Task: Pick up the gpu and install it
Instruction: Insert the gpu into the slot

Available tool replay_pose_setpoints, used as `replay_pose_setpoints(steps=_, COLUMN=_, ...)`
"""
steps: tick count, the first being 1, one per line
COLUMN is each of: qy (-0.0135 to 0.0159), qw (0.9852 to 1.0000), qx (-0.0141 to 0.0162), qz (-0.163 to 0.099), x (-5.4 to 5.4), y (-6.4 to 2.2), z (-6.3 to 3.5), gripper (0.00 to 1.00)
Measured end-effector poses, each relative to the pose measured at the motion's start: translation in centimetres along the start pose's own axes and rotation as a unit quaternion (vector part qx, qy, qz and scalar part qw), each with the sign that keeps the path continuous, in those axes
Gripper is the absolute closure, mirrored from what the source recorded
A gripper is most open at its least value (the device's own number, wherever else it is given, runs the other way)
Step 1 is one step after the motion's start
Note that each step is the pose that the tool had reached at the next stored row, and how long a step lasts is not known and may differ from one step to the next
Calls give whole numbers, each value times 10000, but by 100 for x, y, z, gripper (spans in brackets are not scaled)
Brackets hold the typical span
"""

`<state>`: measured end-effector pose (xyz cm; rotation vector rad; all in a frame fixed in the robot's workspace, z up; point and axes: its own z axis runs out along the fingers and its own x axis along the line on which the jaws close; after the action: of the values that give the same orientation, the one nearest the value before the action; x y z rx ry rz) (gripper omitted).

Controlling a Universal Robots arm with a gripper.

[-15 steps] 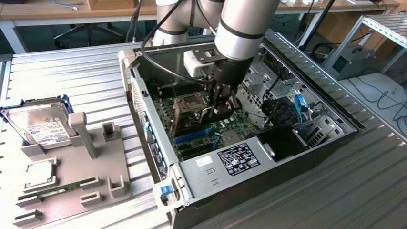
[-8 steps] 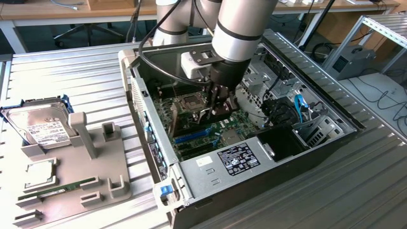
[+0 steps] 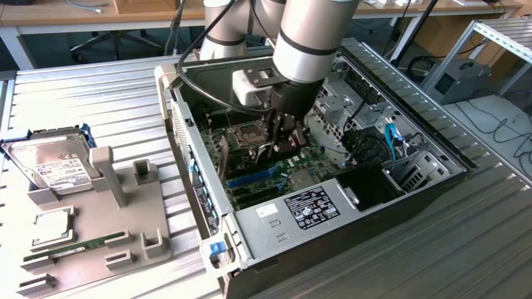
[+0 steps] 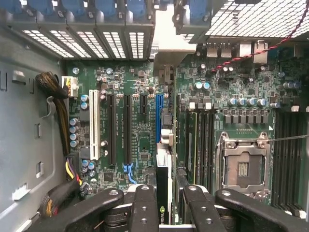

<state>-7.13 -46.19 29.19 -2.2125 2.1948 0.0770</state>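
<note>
Here the robot arm (image 3: 312,37) reaches down into an open computer case (image 3: 432,168) that lies on its side on the slatted metal counter (image 3: 99,93). The fingers (image 4: 145,208) are clenched on the gpu (image 4: 163,188), a thin black card held on its edge between them. In the wrist view the card hangs over the green motherboard (image 4: 140,140), lined up with the long blue slot (image 4: 158,116), and its far end is close to that slot; I cannot tell if it touches. Black slots (image 4: 112,128) and a white slot (image 4: 94,125) sit beside the blue one. On the other side of the card is the square silver chip socket (image 4: 243,166). In the exterior view the gripper (image 3: 278,140) is low inside the case, just above the board. On the exterior view's left, right beside the case, a grey holder tray (image 3: 96,243) sits on the counter. A silver hard drive (image 3: 50,165) leans at its far end, a square chip (image 3: 52,225) lies in the middle, and a slim green memory stick (image 3: 79,244) lies nearer the front
</note>
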Motion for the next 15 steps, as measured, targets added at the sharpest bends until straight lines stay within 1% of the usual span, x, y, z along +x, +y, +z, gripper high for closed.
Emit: replay_pose_setpoints(steps=15, qy=0, qw=10000, qx=0, qz=0, x=8, y=117, z=72, gripper=74)
